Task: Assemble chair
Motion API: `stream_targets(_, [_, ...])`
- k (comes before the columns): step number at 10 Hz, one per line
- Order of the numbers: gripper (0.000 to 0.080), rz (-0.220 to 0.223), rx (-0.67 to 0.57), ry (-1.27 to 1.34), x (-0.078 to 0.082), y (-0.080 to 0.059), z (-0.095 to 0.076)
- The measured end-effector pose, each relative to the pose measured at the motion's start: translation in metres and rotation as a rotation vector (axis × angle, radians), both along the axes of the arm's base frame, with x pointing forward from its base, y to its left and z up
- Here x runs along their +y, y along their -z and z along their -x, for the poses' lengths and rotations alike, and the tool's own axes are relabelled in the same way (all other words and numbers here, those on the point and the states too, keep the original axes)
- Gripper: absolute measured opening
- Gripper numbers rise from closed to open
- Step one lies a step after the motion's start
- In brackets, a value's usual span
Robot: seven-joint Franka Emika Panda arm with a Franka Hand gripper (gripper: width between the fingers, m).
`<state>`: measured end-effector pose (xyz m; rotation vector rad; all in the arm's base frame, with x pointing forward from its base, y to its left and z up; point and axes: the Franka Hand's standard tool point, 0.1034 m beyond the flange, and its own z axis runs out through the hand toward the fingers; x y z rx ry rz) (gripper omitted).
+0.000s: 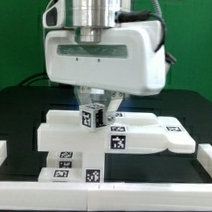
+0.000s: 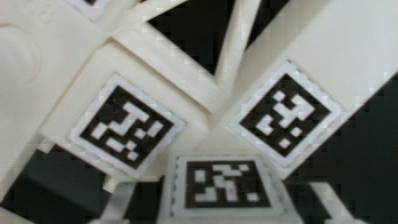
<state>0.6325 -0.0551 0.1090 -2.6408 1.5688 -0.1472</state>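
Observation:
A small white chair post (image 1: 93,117) with a square tag on its face stands on the pale chair parts at the table's middle. My gripper (image 1: 95,112) comes straight down on it, one finger against each side, shut on the post. In the wrist view the post's tagged end (image 2: 224,182) sits between my fingers (image 2: 114,190), over the X-braced panel (image 2: 178,60) and its two tilted tags. A flat white slab (image 1: 61,134) lies to the exterior view's left of the post. A tagged part (image 1: 153,131) reaches to the right.
A long white border rail lies in front of the parts. Long plain white border rails frame the black table on the left (image 1: 6,155), on the right (image 1: 206,158) and along the front (image 1: 100,200).

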Motion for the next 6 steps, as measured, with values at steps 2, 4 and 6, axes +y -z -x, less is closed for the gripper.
stream_targets(2, [0.0275,-0.054,-0.036,0.250,-0.0032,-0.0014,-0.0032])
stream_targets(4, [0.0275,-0.069,-0.033,0.350,-0.0022,-0.0018,-0.0033])
stream_targets(6, [0.0275,-0.083,-0.032,0.425,-0.0041,-0.0014,-0.0033])
